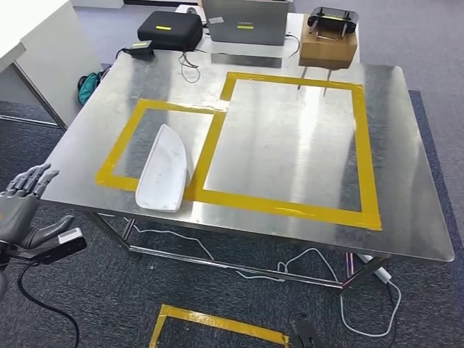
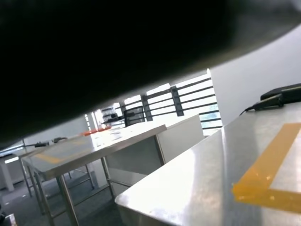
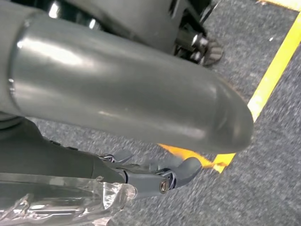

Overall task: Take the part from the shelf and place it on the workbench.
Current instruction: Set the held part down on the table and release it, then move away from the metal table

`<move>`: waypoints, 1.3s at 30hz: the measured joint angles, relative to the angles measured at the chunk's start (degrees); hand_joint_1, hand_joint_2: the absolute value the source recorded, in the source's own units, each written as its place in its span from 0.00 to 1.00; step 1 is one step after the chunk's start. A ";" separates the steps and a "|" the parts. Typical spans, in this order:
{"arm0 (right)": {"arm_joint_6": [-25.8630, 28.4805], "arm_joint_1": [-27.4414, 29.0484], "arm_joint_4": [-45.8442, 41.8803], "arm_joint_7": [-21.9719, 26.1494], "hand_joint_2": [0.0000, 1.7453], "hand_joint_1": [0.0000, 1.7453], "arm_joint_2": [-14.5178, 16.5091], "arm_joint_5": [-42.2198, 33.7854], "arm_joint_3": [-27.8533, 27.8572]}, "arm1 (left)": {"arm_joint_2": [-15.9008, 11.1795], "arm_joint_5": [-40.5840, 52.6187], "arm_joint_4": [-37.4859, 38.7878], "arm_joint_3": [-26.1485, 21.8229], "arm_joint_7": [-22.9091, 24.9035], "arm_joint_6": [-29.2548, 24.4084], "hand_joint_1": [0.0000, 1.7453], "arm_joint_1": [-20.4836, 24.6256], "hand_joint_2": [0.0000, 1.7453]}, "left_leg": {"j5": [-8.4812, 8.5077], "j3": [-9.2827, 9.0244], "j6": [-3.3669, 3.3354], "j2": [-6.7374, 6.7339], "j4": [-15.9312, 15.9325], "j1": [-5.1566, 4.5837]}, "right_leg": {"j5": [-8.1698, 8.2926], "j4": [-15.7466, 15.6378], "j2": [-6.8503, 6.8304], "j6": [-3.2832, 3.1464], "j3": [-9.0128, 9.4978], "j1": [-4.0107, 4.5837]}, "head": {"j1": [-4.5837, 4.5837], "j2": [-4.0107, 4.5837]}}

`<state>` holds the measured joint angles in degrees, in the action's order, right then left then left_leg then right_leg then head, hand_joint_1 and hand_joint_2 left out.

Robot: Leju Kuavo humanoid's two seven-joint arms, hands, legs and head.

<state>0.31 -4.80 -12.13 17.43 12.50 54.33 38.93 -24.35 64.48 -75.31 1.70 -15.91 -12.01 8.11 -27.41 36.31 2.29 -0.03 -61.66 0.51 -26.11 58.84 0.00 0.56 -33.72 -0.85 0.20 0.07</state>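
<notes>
The white curved part point(image 1: 163, 170) lies on the steel workbench point(image 1: 284, 152) near its front left, resting across the tape of the smaller yellow square point(image 1: 117, 177). My left hand point(image 1: 22, 206) hovers off the bench's front left corner, a little higher than the tabletop, fingers apart and holding nothing. In the left wrist view the bench corner point(image 2: 199, 183) and a strip of yellow tape point(image 2: 269, 179) show beneath a dark blurred shape. My right hand point(image 3: 117, 94) hangs over the grey carpet, its dark fingers point(image 3: 156, 178) stretched out with nothing in them.
At the bench's far edge stand a black case point(image 1: 170, 29), a laptop point(image 1: 246, 20) and a cardboard box point(image 1: 328, 47) with a controller on it. A white table point(image 1: 32, 43) stands to the left. Cables trail under the bench, near yellow floor tape point(image 1: 219, 322).
</notes>
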 joint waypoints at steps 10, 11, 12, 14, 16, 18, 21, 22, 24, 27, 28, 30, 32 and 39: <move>-0.30 0.97 0.00 0.39 0.00 0.00 -1.86 -0.54 0.03 | 0.20 0.71 -0.08 -0.86 0.07 -0.32 0.00 -3.00 0.00 | 3.14 -1.75 0.03 -3.33 4.41 0.08 | -1.05 -0.02 -3.65 1.15 0.88 0.54 | -0.22 0.00; -0.30 0.97 0.00 0.37 0.00 0.00 -1.97 -0.52 0.02 | 0.26 0.76 -0.08 -0.99 0.07 -0.28 0.00 -3.12 0.00 | 3.13 -1.69 -0.45 -2.64 4.57 -0.02 | -1.13 -0.18 -4.15 1.45 1.09 0.57 | -0.21 0.00; -0.29 0.95 0.00 0.36 0.00 0.00 -2.07 -0.51 0.02 | 0.31 0.83 -0.08 -1.11 0.07 -0.25 0.00 -3.29 0.00 | 3.20 -1.65 -0.83 -2.05 4.63 -0.01 | -1.23 -0.36 -4.46 1.76 1.21 0.49 | -0.17 -0.01; -0.29 0.88 0.00 0.36 0.00 0.00 -2.25 -0.46 0.02 | 0.36 0.94 -0.07 -1.33 0.07 -0.22 0.00 -3.36 0.00 | 3.37 -1.66 -1.60 -0.90 4.76 0.10 | -2.75 1.44 -3.33 2.28 0.54 0.29 | -0.07 -0.01; -0.29 0.90 0.00 0.29 0.00 0.00 -2.43 -0.43 0.02 | 0.53 1.04 -0.07 -1.42 0.06 -0.22 0.00 -3.33 0.00 | 3.41 -1.68 -2.21 0.18 4.80 0.09 | -6.26 7.97 -1.13 2.38 -2.39 0.30 | 0.09 0.00; -0.29 1.05 0.00 0.20 0.00 0.00 -2.53 -0.38 0.02 | 0.78 1.22 -0.04 -1.39 0.06 -0.21 0.00 -3.48 0.00 | 3.35 -1.67 -2.50 1.44 4.77 -0.09 | -8.88 15.17 -0.27 2.17 -6.00 0.45 | 0.13 0.00; -0.29 1.09 0.00 0.19 0.00 0.00 -2.69 -0.23 0.02 | 0.99 1.36 -0.03 -1.43 0.05 -0.21 0.00 -3.65 0.00 | 3.32 -1.82 -2.52 3.65 4.73 -0.21 | -5.25 12.15 0.44 1.55 -5.30 0.64 | 0.13 0.00; -0.29 1.06 0.00 0.19 0.00 0.00 -2.77 -0.20 0.02 | 1.02 1.36 -0.03 -1.45 0.05 -0.22 0.00 -3.66 0.00 | 3.31 -1.88 -2.48 4.36 4.72 -0.17 | -3.15 8.03 1.69 1.27 -3.51 0.61 | 0.13 0.00; -0.30 1.03 0.01 0.17 0.00 0.00 -2.95 -0.18 0.02 | 1.05 1.36 -0.02 -1.51 0.06 -0.21 0.00 -3.63 0.00 | 3.36 -1.71 -2.09 5.69 4.64 -0.10 | -0.90 1.60 4.26 0.93 -0.41 0.36 | 0.08 -0.01; -0.33 0.99 0.02 0.12 0.00 0.00 -3.05 -0.15 0.02 | 0.89 1.36 -0.01 -1.78 0.05 -0.21 0.00 -4.03 0.00 | 3.85 -1.25 -0.91 7.51 4.96 0.31 | -0.74 -0.02 4.23 0.56 0.62 0.41 | 0.07 -0.02; -0.33 0.95 0.02 0.12 0.00 0.00 -3.07 -0.13 0.02 | 0.74 1.36 0.00 -1.99 0.05 -0.22 0.00 -4.26 0.00 | 3.72 -1.12 -0.58 7.24 4.85 0.28 | -0.60 -0.25 3.61 0.26 0.79 0.36 | 0.01 -0.01; -0.32 0.90 0.02 0.15 0.00 0.00 -3.12 -0.06 0.02 | 0.44 1.35 0.03 -2.45 0.07 -0.23 0.00 -4.30 0.00 | 1.79 0.39 0.03 4.64 1.77 0.06 | -0.38 -0.84 2.17 -0.41 1.23 0.16 | -0.39 -0.01; -0.33 0.97 0.02 0.16 0.00 0.00 -3.15 -0.03 0.02 | 0.44 1.34 0.11 -2.68 0.10 -0.22 0.00 -4.22 0.00 | -1.65 3.90 0.51 1.57 -5.43 0.07 | -0.47 -1.00 0.64 -0.80 1.46 0.28 | -0.70 0.00; -0.33 0.89 0.02 0.13 0.00 0.00 -3.18 0.02 0.02 | 0.43 1.36 0.38 -2.89 0.11 -0.19 0.00 -4.59 0.00 | 3.90 -1.11 0.64 -2.67 3.58 0.15 | -1.44 -0.85 -4.10 0.07 2.28 0.64 | -0.70 0.00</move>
<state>-0.02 -3.91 -12.11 17.56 9.32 54.35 38.95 -23.92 65.83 -74.94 -1.19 -15.80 -12.21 3.53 -23.52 35.20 2.93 -2.71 -58.08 0.66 -27.55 57.99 -4.10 0.63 -31.44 -0.21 -0.50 0.07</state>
